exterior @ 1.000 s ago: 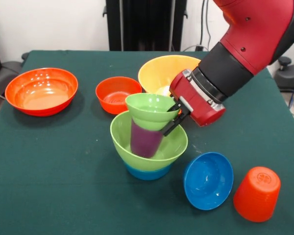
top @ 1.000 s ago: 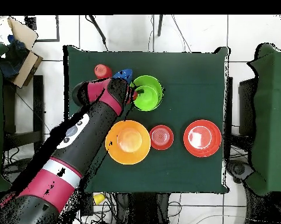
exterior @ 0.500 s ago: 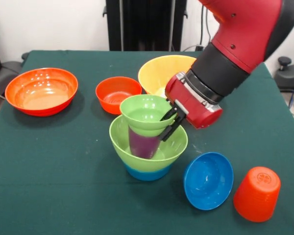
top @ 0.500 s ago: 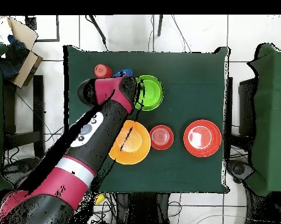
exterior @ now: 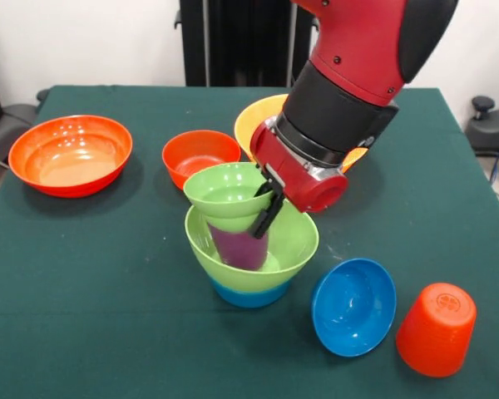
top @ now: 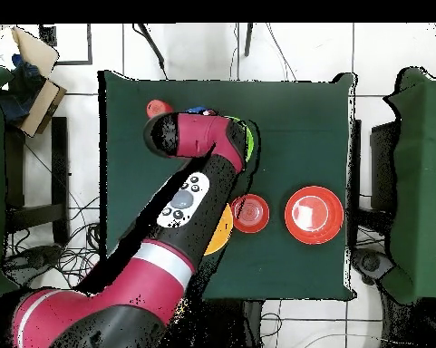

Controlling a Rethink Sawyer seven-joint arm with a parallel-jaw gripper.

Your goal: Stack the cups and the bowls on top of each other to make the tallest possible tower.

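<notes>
The tower stands mid-table: a light blue bowl [exterior: 248, 293] at the base, a large light green bowl [exterior: 293, 241] nested on it, and a purple cup [exterior: 239, 246] upright inside that. A small light green bowl [exterior: 224, 194] sits on the purple cup, tilted slightly. My gripper [exterior: 269, 205] is shut on its right rim. In the overhead view my arm hides the stack except for a green sliver of the large bowl [top: 249, 145]. A dark blue bowl [exterior: 353, 306] lies tipped on its side at the front right. Beside it an orange-red cup [exterior: 437, 328] stands upside down.
A large red-orange bowl [exterior: 70, 154] sits at the left and a medium red-orange bowl [exterior: 198, 158] behind the tower. My arm partly hides a yellow-orange bowl [exterior: 256, 120]. The overhead view shows the medium bowl [top: 250, 213], the large red-orange bowl [top: 314, 215] and the orange-red cup [top: 154, 109].
My arm has swung left in the front view, carrying the small green bowl left with it over the purple cup. It now covers more of the yellow-orange bowl.
</notes>
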